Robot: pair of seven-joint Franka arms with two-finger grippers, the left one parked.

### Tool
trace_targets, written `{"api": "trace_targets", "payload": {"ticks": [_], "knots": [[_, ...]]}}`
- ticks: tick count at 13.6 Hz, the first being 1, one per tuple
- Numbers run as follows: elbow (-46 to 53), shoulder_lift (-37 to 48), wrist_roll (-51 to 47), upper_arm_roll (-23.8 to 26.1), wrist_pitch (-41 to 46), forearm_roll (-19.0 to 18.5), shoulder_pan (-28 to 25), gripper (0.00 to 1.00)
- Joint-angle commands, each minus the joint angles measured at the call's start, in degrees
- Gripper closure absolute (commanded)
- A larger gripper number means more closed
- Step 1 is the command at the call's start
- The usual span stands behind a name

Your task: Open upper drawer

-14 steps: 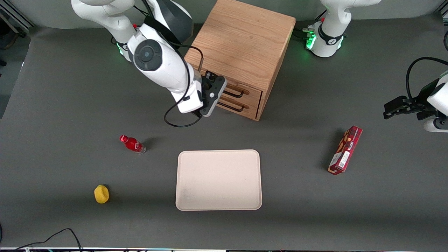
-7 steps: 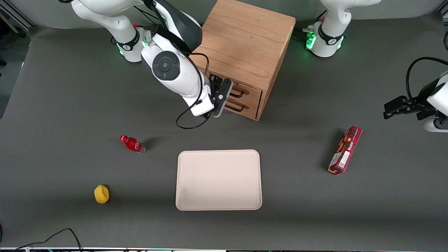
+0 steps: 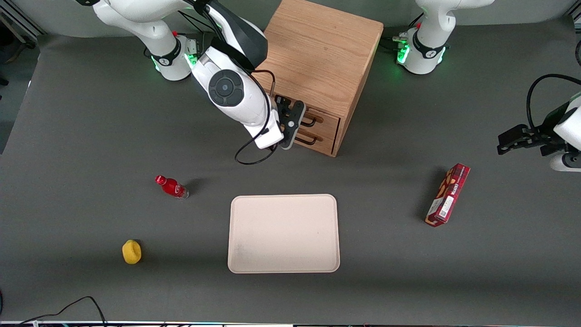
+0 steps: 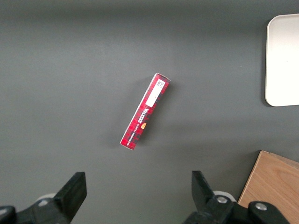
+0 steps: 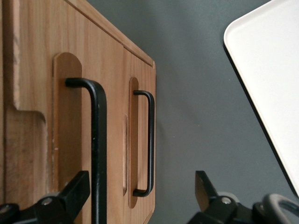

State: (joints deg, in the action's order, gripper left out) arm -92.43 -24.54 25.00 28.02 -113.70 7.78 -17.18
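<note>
Hand (image 5: 142, 193) spread wide and empty at the cabinet (image 3: 317, 59) front, one finger (image 5: 70, 196) against the upper drawer (image 5: 70, 140) face beside its black bar handle (image 5: 97, 140), handle's long axis running straight away between the fingers.

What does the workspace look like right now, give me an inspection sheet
Surface: dark grey table, no spills seen.
Job's things: upper drawer of the wooden cabinet looks shut; its black bar handle is not yet gripped.
Clutter: beige tray, red bottle standing upright, yellow object, red box toward the parked arm's end.
Grippers: gripper open, right in front of the drawer fronts, the upper handle between its fingers.
Cables: black loop hanging from the working arm; another cable at the table edge nearest the camera.
Surroundings: nothing seen.
</note>
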Motion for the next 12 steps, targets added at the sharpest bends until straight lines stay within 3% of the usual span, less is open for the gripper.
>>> {"api": "trace_targets", "payload": {"ticks": [1,12], "knots": [[-0.99,-0.16,2.51,0.11,-2.66,-1.01,-0.13,0.0],[0.32,-3.58,8.05,-4.29,-7.85,-2.68,0.66,0.0]]}}
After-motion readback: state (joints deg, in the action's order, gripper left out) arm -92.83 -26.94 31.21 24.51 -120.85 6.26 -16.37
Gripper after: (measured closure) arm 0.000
